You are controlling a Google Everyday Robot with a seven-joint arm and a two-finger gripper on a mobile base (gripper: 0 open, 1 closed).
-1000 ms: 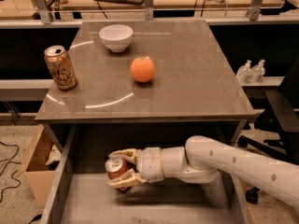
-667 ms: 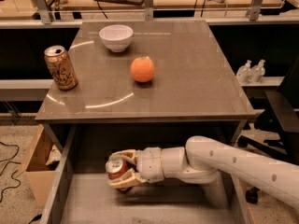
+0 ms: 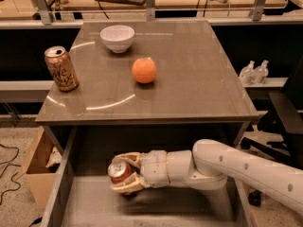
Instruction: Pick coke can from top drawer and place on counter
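A white robot arm (image 3: 236, 167) reaches in from the right, low inside the open top drawer (image 3: 59, 188), its claw (image 3: 122, 173) pinching the red coke can (image 3: 120, 171) between upper and lower fingers. The can sits in the drawer's left half with its silver top showing, and a blurred shadow lies on the grey floor beneath it. Above, on the desk (image 3: 189, 79), a tan-gold patterned can (image 3: 61, 68) stands upright near the left edge, a white bowl (image 3: 117, 37) sits toward the back, and an orange (image 3: 144, 70) rests near the middle, all well apart. A cardboard box (image 3: 35, 169) stands on the floor to the left.
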